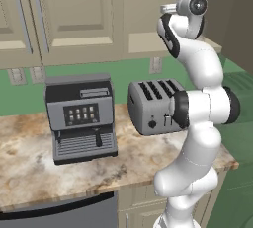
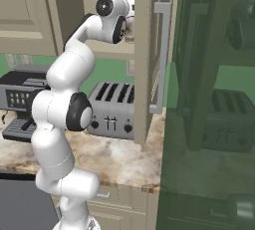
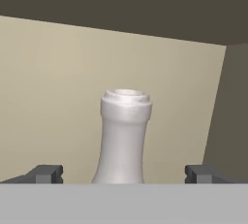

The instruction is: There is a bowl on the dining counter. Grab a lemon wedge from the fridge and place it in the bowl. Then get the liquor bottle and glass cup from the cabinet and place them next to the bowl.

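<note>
The liquor bottle (image 3: 123,140) is pale grey-white with a lipped mouth, and its neck stands upright in the hand view. It is inside the cabinet (image 3: 58,97), in front of the beige back wall. My gripper (image 3: 123,174) is open, with one dark fingertip (image 3: 46,173) to the left of the neck and the other (image 3: 203,173) to the right. Neither touches the neck. In the right base view my hand (image 2: 127,22) reaches high behind the open cabinet door (image 2: 144,50). The bowl, lemon wedge, glass cup, fridge and dining counter are out of view.
Below the arm, a coffee machine (image 1: 81,116) and a grey toaster (image 1: 153,106) stand on a mottled stone counter (image 1: 29,168). The open door's long bar handle (image 2: 162,57) hangs close to my hand. A dark green glossy panel (image 2: 214,124) stands to the right.
</note>
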Controlling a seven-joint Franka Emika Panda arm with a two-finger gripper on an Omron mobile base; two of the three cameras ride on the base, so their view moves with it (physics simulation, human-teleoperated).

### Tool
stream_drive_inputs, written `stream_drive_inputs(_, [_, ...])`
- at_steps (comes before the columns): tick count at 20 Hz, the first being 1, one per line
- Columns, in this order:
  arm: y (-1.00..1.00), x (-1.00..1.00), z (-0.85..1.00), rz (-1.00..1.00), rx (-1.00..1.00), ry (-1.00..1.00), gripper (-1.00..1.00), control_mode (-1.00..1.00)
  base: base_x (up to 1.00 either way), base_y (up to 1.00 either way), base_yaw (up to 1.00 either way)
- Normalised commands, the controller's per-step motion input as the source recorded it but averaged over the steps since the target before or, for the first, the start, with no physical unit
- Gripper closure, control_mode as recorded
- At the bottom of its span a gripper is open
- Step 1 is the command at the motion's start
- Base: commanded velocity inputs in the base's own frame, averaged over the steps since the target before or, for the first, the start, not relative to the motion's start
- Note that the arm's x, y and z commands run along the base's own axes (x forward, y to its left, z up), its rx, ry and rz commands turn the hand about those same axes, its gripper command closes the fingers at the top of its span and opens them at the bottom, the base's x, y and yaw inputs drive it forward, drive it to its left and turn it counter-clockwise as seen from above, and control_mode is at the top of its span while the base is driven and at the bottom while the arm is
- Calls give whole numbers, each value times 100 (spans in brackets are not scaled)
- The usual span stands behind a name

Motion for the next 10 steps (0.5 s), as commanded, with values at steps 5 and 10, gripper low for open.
stream_drive_inputs(5, [-1, 20, -5, 0, 0, 7, 100, -100, 0, 0, 0])
stream_drive_inputs(10, [-3, 11, -12, 0, 0, 6, 100, -100, 0, 0, 0])
